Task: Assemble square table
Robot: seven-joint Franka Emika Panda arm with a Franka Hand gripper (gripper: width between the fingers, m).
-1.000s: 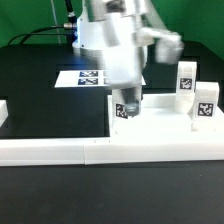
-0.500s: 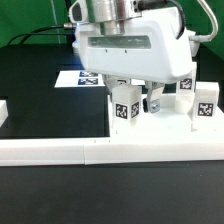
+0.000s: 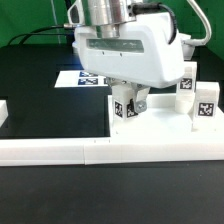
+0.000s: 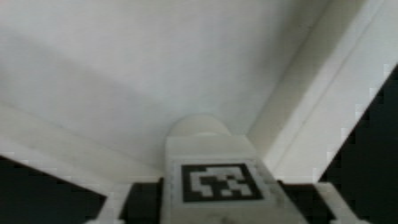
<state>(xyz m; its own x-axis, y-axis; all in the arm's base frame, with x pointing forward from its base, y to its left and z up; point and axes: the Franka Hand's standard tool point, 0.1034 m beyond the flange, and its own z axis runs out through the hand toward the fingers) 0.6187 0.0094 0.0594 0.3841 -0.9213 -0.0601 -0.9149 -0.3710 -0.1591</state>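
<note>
exterior view: the arm's big white wrist housing fills the upper middle, and the gripper (image 3: 130, 103) hangs below it, low over the slab (image 3: 160, 135). a tagged leg (image 3: 124, 103) stands upright between the fingers, its tag facing the camera; the light grey right finger (image 3: 141, 101) lies against its side, so the jaws look closed on it. whether the leg's foot touches the slab i cannot tell. the slab lies on the black table (image 3: 40, 95), toward the exterior view's right, up against the low white wall (image 3: 50, 151) in front. two more legs stand at the slab's right end: one (image 3: 186, 77) farther back, one (image 3: 206, 102) nearer. the marker board (image 3: 80, 79) lies flat behind the arm, partly hidden.

wrist view: the held leg (image 4: 217, 165) rises between the fingers, its tag toward the lens. past it runs the slab's white face (image 4: 143, 80) and its raised rim (image 4: 311, 95), with black table showing at the corners.
</note>
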